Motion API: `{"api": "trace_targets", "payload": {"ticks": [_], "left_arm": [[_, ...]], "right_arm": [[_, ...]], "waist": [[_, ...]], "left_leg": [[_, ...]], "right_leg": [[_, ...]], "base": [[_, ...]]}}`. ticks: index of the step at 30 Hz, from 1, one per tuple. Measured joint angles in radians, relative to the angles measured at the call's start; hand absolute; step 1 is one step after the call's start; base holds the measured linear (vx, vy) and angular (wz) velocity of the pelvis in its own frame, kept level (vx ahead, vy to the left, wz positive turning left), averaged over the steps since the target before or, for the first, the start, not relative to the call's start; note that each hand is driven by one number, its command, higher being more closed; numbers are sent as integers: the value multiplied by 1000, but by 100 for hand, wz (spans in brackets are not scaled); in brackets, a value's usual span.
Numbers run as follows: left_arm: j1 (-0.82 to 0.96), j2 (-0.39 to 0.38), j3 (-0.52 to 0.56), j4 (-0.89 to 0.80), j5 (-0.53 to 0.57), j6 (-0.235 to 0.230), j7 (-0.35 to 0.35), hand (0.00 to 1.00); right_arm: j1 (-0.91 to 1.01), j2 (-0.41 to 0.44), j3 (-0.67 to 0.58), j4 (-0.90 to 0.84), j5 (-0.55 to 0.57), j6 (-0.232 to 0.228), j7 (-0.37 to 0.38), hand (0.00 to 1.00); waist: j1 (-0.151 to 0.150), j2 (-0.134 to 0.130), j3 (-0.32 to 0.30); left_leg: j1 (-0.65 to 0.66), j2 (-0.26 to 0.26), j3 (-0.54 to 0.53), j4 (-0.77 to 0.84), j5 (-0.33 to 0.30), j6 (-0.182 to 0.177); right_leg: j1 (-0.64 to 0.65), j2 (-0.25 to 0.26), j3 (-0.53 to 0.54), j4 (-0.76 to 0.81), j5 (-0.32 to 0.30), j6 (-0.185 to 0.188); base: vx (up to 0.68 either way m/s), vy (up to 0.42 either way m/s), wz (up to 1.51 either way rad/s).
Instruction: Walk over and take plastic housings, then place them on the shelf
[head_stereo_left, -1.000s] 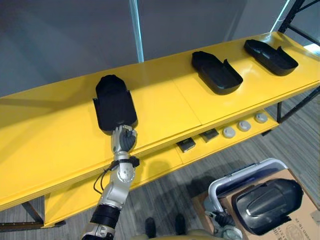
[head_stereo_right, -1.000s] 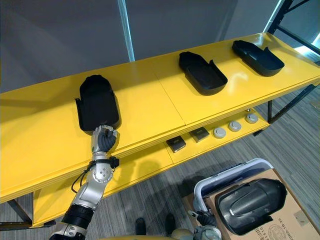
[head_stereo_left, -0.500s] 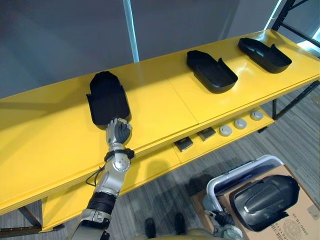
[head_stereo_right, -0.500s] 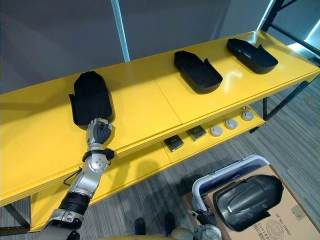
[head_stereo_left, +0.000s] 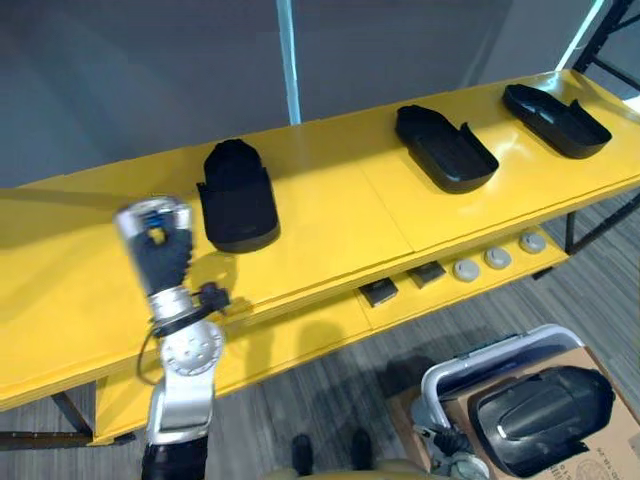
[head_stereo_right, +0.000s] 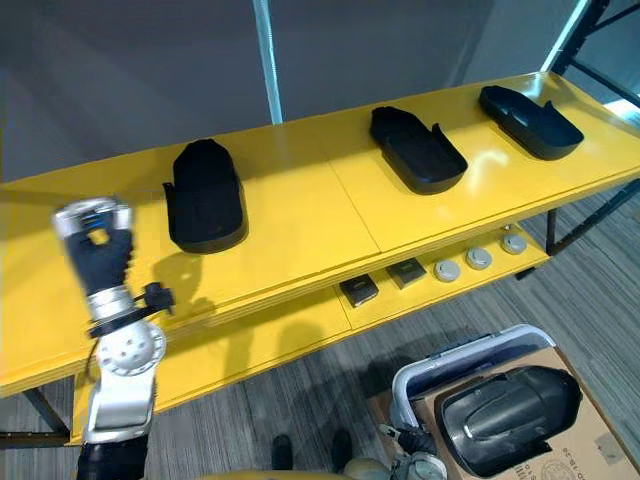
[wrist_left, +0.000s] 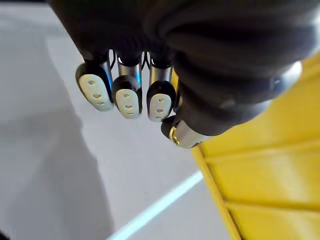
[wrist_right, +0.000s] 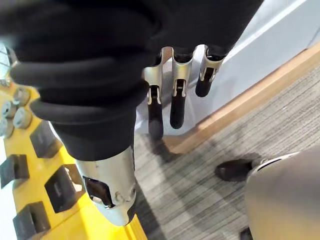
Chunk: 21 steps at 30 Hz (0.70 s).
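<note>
Right hand (wrist_right: 178, 85) hangs low at near right, fingers relaxed and straight, holding nothing. Just beside it is a cardboard box (head_stereo_left: 606, 452) with one black plastic housing (head_stereo_left: 540, 408) lying on top, not yet picked. Left hand (head_stereo_left: 158, 250) is raised over the near left edge of the yellow shelf (head_stereo_left: 330, 215), fingers curled, empty, apart from any housing. The lower ledge carries small black blocks (head_stereo_left: 378, 291) and grey discs (head_stereo_left: 497, 258). Three housings sit on the shelf top: left housing (head_stereo_left: 238, 195), middle housing (head_stereo_left: 445, 150), far-right housing (head_stereo_left: 555, 105). Judgement: the placing step looks done and the hand is clear. Next move calls for turning to the box, reaching down and closing the fingers round the remaining housing's rim.
</note>
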Motion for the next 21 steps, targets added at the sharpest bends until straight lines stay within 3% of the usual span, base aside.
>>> {"api": "trace_targets", "payload": {"ticks": [3, 6, 11, 12, 14, 21], "left_arm": [[96, -48, 21, 34, -99, -6, 25, 100], [165, -96, 27, 160, -168, 1, 2, 100], [195, -102, 17, 531, -219, 78, -158, 100], [194, -101, 9, 619, -229, 87, -200, 0], [168, -99, 0, 775, -288, 92, -264, 0], [82, -88, -11, 1139, -260, 119, -352, 0]], "right_arm": [[12, 1, 4, -11, 0, 6, -9, 0], [31, 4, 42, -59, -1, 11, -23, 0], [45, 36, 54, -150, -28, 36, -19, 0], [49, 44, 60, -179, -39, 39, -18, 0], [50, 58, 69, -215, -40, 42, -18, 0], [46, 59, 4, -205, -41, 40, -20, 0]], "waist": [[19, -5, 1], [35, -12, 0], [34, -25, -7], [33, -26, -11], [34, -26, -13], [33, -10, -47]], "left_leg": [[-1, 2, 0, -4, -9, -1], [7, 4, 12, -2, -15, 8], [29, 10, 50, 1, -16, 9], [35, 9, 52, 1, -17, 9], [44, 7, 57, 1, -22, 8], [46, 1, 67, 0, -31, 9]], "right_leg": [[7, -2, -13, 8, -9, 2], [13, -6, -27, 20, -17, 3], [25, -10, -31, 38, -30, 21], [25, -13, -31, 50, -38, 22], [26, -18, -31, 64, -48, 32], [26, -24, -21, 66, -56, 29]], "base": [[-37, 9, 14], [-11, 8, 6], [1, 7, -2], [13, 26, -5], [7, 17, -1], [23, 8, -2]]}}
